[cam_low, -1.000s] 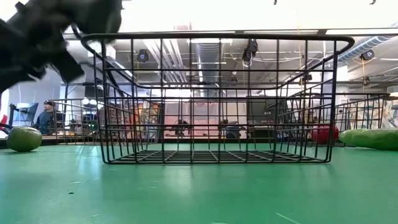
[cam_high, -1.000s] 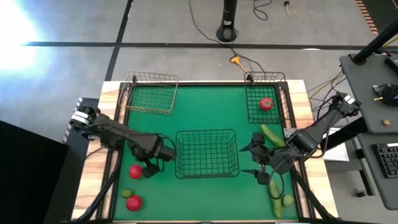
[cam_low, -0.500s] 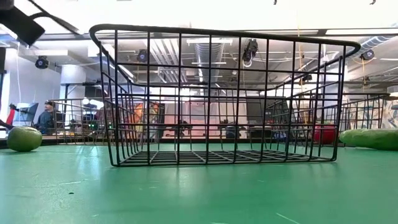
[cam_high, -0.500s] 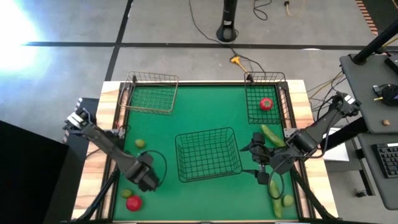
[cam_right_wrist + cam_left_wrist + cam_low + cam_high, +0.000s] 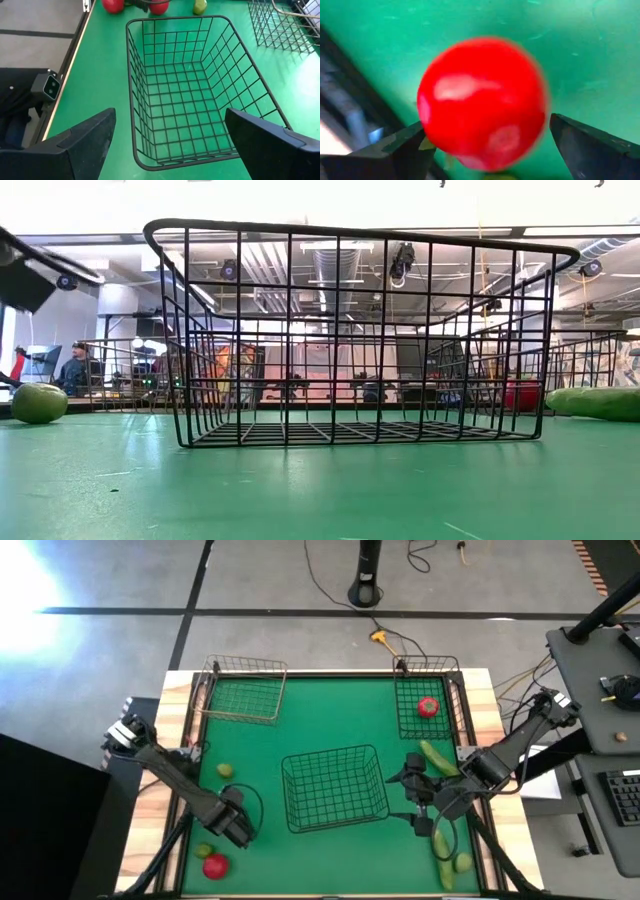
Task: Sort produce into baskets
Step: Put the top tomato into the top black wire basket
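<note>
My left gripper is open near the table's front left. It is low over a red tomato that sits between its two fingers; I cannot tell whether a finger touches it. A second tomato and a lime lie nearer the front edge. Another lime lies farther back. A third tomato sits in the far right basket. My right gripper is open and empty right of the middle basket, between one cucumber and another cucumber.
A far left basket stands at the back. A third lime lies at the front right. The middle basket holds nothing. Wooden rails edge the green mat.
My left gripper has swung away from the middle basket's left side toward the table's near left corner and now stands over the tomato. The middle basket has turned slightly. The lime that the arm covered now shows.
</note>
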`<state>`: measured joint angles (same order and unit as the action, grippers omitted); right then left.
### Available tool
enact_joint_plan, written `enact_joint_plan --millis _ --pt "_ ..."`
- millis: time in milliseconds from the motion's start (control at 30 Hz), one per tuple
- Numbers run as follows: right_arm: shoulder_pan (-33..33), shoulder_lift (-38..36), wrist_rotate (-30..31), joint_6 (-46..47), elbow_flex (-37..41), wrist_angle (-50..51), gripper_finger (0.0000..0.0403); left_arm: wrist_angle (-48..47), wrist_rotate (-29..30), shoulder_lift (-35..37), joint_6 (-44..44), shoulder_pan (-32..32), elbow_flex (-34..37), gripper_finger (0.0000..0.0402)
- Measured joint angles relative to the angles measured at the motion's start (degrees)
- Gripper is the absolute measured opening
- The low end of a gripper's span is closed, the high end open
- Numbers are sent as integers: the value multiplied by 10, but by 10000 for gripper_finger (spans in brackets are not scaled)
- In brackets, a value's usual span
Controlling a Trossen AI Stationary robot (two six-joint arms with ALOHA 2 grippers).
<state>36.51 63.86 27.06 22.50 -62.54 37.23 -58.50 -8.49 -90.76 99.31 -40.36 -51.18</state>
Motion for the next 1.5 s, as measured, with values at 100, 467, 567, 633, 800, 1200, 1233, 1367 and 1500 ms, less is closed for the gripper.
enact_joint_plan --millis 100,467,567,633,800,1200,1233,1367,1500 --pt "0 0 0 -1 0 0 368 43 -1 -3 12 0 19 348" --pt "0 0 0 0 0 -1 368 55 20 -16 9 -2 29 245" --pt "0 0 0 0 0 -2 368 47 32 -14 4 -1 29 218" --pt "0 0 0 0 0 -2 368 18 40 -13 2 -1 24 211" --pt "0 0 0 0 0 -2 368 -25 74 -10 -18 -1 -6 229" --pt "0 0 0 5 0 -2 368 -39 161 -4 -11 -1 -32 324" --pt "0 0 0 5 0 -2 368 -37 161 -3 -9 -1 -33 327" --pt "0 0 0 5 0 -2 368 -33 170 -2 -13 -1 -49 336" --pt "0 0 0 5 0 -2 368 -20 194 -2 -23 -1 -64 336"
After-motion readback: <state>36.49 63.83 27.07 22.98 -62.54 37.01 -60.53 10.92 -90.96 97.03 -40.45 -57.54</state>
